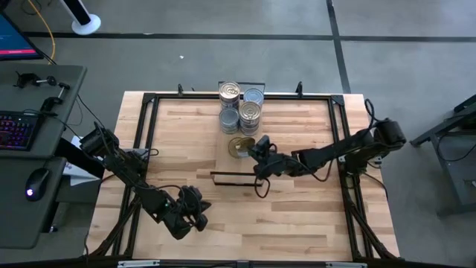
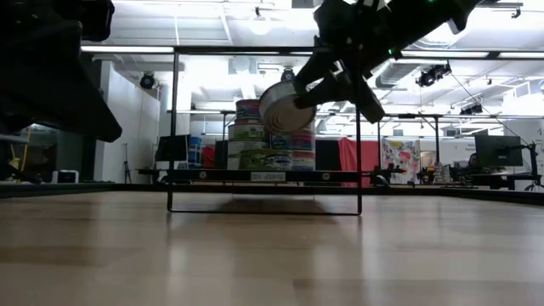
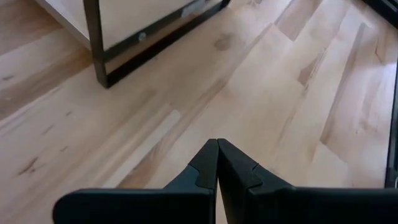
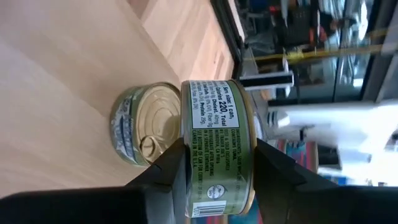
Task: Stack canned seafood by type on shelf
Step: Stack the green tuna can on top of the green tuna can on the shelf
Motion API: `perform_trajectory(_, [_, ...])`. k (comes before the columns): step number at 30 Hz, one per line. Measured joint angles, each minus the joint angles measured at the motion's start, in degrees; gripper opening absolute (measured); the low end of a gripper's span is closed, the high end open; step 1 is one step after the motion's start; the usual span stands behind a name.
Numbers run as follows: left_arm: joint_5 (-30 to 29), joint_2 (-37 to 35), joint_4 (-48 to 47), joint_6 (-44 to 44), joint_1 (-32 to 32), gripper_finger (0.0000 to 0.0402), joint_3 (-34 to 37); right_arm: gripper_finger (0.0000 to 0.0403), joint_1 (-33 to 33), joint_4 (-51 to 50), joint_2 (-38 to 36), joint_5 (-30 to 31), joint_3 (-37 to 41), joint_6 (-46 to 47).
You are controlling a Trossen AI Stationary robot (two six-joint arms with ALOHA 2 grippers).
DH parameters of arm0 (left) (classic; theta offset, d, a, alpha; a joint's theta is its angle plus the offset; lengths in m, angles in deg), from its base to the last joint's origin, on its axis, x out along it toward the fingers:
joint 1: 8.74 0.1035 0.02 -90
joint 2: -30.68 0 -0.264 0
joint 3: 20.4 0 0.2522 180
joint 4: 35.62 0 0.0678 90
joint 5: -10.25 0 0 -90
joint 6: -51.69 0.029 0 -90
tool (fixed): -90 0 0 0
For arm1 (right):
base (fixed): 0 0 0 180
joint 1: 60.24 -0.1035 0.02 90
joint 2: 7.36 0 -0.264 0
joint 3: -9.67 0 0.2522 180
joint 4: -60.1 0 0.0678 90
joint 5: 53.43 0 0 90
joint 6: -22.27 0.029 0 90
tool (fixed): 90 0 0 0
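We noted the right gripper [image 4: 217,168] clamped on a flat round green-labelled tin [image 4: 217,146], held tilted above the narrow light-wood shelf [image 1: 223,152], over a gold-topped tin [image 1: 239,147] near four stacks. Left gripper [image 3: 217,165] sat closed, empty, above the butcher-block table [image 1: 297,216].

Place: I read this as an open-plan robotics lab.
Floor: grey concrete floor [image 1: 223,63].
Desk beside me: lit purple keyboard [image 1: 13,130], black mouse [image 1: 36,182].
Background: exposed white ceiling ducts [image 2: 246,72], black computer monitor [image 2: 497,150].
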Motion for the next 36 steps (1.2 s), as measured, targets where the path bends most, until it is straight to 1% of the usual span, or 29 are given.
perform_trajectory(3, [1.2,0.0,-0.1,0.1,0.0,0.0000,0.0,0.0115,0.7,-0.9,-0.6,-2.6,0.0,-6.9])
perform_trajectory(5, [1.4,0.0,-0.5,0.5,0.0,0.0000,0.0,0.0115,1.3,-0.8,-0.6,-5.6,-0.1,-11.7])
perform_trajectory(8, [1.7,0.0,-1.3,1.0,0.0,0.0000,0.0,0.0115,2.9,-2.0,-0.7,-10.8,-0.2,-16.0])
perform_trajectory(11, [4.3,0.0,-1.4,0.9,0.0,0.0000,0.0,0.0115,4.8,-3.7,-0.8,-13.1,-0.2,-18.8])
perform_trajectory(15, [8.5,0.0,-1.5,0.1,-0.1,0.0000,0.0,0.0115,7.4,-4.6,-0.7,-16.6,-0.2,-19.3])
perform_trajectory(18, [10.2,0.0,-1.5,0.1,-0.2,0.0000,0.0,0.0115,8.8,-6.3,-0.7,-18.2,-0.2,-19.6])
perform_trajectory(23, [10.2,0.0,-1.6,0.0,-0.2,0.0000,0.0,0.0115,10.1,-8.2,-1.7,-18.4,0.0,-19.1])
perform_trajectory(26, [10.2,0.0,-1.9,-0.5,-0.2,0.0000,0.0,0.0115,10.5,-10.1,-3.6,-19.2,0.2,-19.3])
perform_trajectory(28, [10.2,0.0,-2.7,-2.0,-0.2,0.0000,0.0,0.0115,11.1,-13.2,-4.8,-20.0,0.2,-19.6])
perform_trajectory(30, [10.2,0.0,-3.1,-3.1,-0.2,0.0000,0.0,0.0115,12.2,-15.9,-5.7,-19.1,0.6,-20.1])
perform_trajectory(33, [10.3,0.0,-3.6,-4.9,-0.4,0.0000,0.0,0.0115,12.5,-15.7,-7.5,-20.9,0.7,-18.7])
perform_trajectory(36, [10.3,0.0,-3.9,-6.4,-0.4,0.0000,0.0,0.0115,12.1,-12.4,-10.0,-24.3,0.5,-17.9])
